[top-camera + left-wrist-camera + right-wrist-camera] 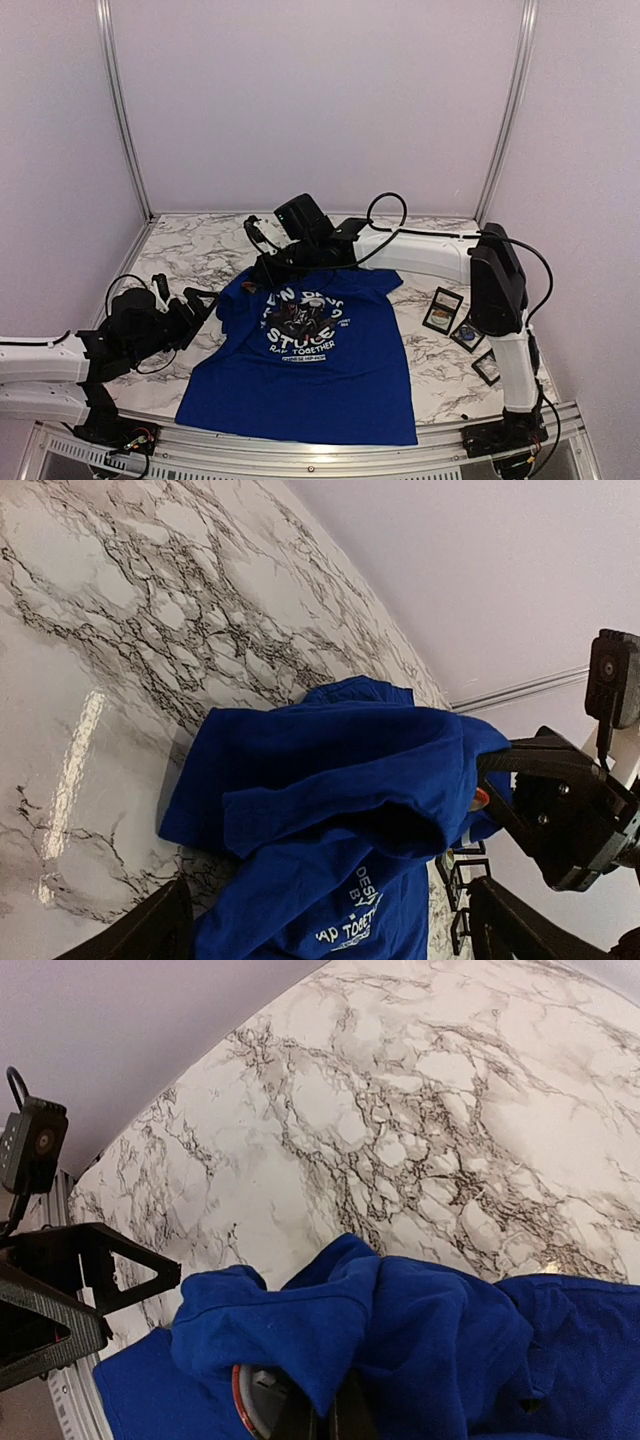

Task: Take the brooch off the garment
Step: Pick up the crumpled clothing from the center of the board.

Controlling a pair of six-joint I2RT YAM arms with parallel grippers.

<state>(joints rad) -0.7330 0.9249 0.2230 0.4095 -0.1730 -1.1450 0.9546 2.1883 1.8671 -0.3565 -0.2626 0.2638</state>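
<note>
Your right gripper (pixel 322 1418) pinches the garment (pixel 310 372) at a bunched fold beside the brooch (pixel 250 1400) — your left gripper (pixel 200 303) hangs spread wide nearby.

The T-shirt (pixel 310 385) is bright blue all over. On its chest are white letters (pixel 300 352), curved around a dark picture. The brooch (pixel 258 1405) is round, with a red rim and a grey middle. The table (pixel 190 255) is white with thin grey and black lines, like marble. The walls (pixel 320 100) are very pale purple. The right arm (pixel 420 250) and the left arm (pixel 40 360) are white with black parts. The little cards (pixel 443 308) have black frames.
</note>
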